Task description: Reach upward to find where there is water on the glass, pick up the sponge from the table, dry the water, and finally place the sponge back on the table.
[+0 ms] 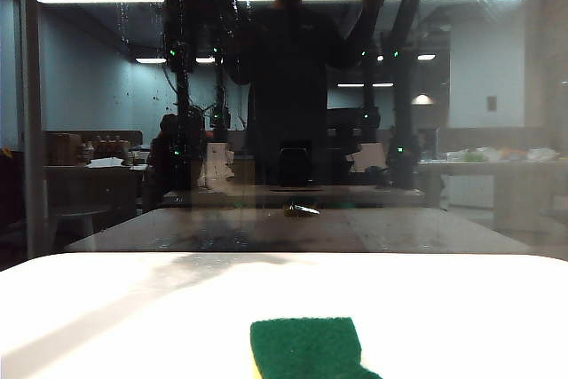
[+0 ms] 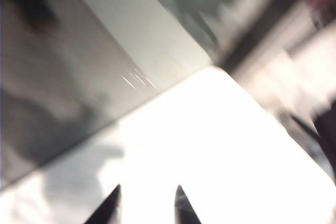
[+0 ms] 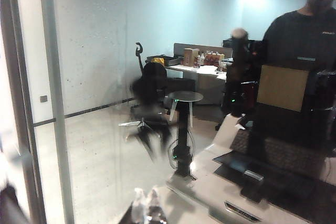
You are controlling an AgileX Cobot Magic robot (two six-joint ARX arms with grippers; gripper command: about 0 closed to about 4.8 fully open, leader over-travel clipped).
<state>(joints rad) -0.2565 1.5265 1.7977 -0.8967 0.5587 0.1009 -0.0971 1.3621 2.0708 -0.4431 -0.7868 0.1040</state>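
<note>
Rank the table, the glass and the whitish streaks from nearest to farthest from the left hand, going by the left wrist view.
1. Table, right under the left hand, whose tips stand apart.
2. Glass, beyond the table's edge.
3. Whitish streaks, likely water, farther up the glass.
The right hand faces the glass, blurred.

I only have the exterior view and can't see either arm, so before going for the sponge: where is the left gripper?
Observer: The left wrist view shows the left gripper over the white table, near a rounded corner.
Operator: Holding anything?
Observer: No. Its fingers stand apart with nothing between them, and the sponge is not in that view.
Operator: And the right gripper?
Observer: The right wrist view faces the glass beside its grey frame. I cannot make out the right gripper itself.
</note>
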